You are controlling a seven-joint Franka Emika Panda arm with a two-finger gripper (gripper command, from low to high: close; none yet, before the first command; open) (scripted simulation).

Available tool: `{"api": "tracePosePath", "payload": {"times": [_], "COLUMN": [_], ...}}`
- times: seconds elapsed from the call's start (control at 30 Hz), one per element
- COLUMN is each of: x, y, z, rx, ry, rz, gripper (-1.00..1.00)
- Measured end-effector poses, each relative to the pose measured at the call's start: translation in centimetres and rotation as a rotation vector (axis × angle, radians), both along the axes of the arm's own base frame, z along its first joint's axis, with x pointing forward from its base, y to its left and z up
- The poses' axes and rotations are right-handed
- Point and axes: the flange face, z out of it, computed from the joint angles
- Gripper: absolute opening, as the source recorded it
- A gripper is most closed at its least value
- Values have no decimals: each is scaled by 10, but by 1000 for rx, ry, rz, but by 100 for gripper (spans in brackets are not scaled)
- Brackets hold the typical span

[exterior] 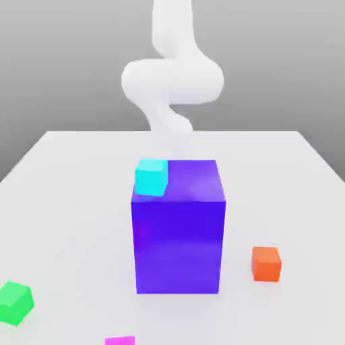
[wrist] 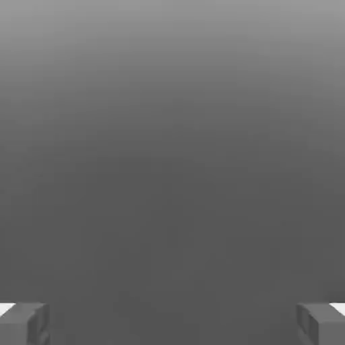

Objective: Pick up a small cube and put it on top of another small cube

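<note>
cyan cube (exterior: 151,176) on big purple block (exterior: 178,229), near its corner | looks light, stiff — grab flat sides | gripper (wrist: 172,323) fingers spread, empty

Soft even light, maybe slight blur.

The big blue block (exterior: 178,229) looks glossy and smooth with faint reflections, the cyan cube (exterior: 151,177), orange cube (exterior: 266,263) and green cube (exterior: 15,302) look matt, and the white table (exterior: 67,202) softly reflective.
</note>
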Motion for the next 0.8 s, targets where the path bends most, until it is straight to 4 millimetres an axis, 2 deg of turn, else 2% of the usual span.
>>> {"api": "tracePosePath", "payload": {"times": [0.2,0.4,0.6,0.8], "x": [71,124,156,168], "y": [-14,-27,-42,-57], "z": [-80,-172,-273,-379], "rx": [9,11,1,-21], "ry": [151,295,439,583], "rz": [35,61,78,92], "gripper": [0,0,0,0]}}
